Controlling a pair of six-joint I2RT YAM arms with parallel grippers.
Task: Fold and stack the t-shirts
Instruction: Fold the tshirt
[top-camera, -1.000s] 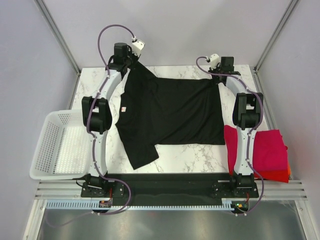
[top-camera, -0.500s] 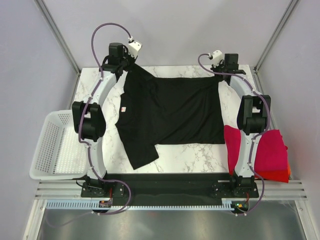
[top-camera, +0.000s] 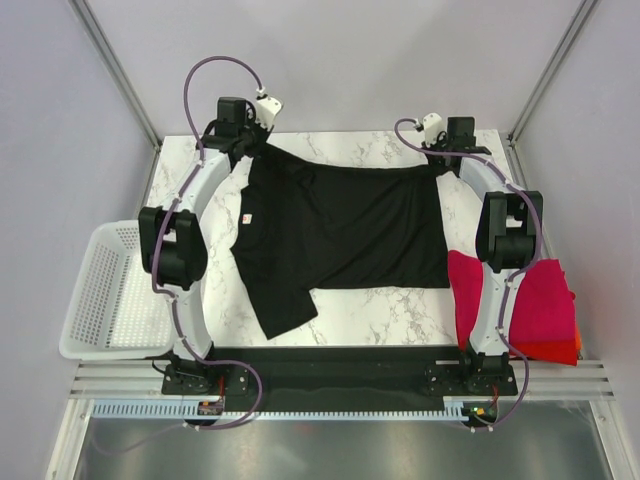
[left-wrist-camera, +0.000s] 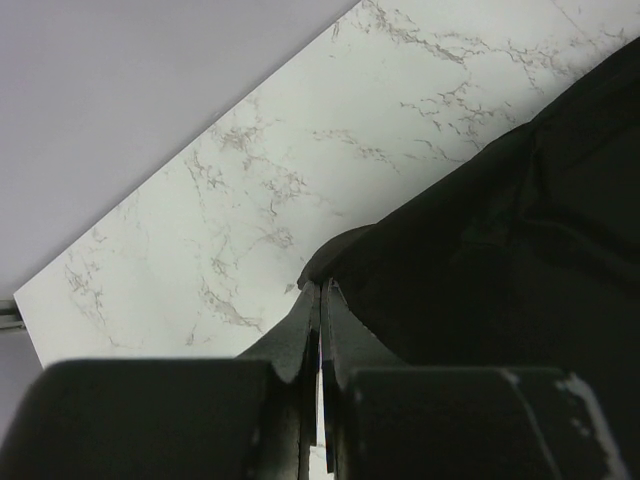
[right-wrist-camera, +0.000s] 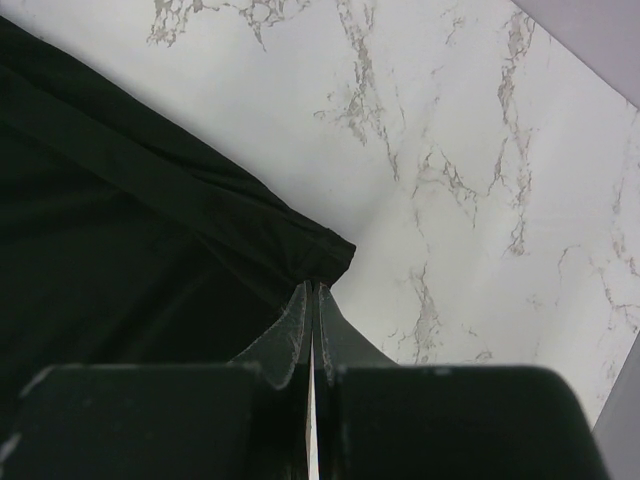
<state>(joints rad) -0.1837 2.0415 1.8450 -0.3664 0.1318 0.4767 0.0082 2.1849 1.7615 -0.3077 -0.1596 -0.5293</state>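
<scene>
Top view: the left gripper (top-camera: 256, 143) is fully closed, pinching the far left corner of a plain black short-sleeved cloth t-shirt (top-camera: 340, 225). The right gripper (top-camera: 441, 160), equally closed, pinches its far right corner. The shirt lies spread mid-table on a white marble-patterned tabletop (top-camera: 380, 312), between pale grey walls. Its long axis runs left to right, collar left, hem right. A white mesh plastic basket (top-camera: 105, 290) sits at the left edge. At the right, a folded magenta-red t-shirt (top-camera: 540, 295) rests on a folded orange-red t-shirt (top-camera: 562, 352).

Left wrist view: the closed fingers clamp a fold of black cloth above the marble.

Right wrist view: the closed fingers grip a hem corner.
</scene>
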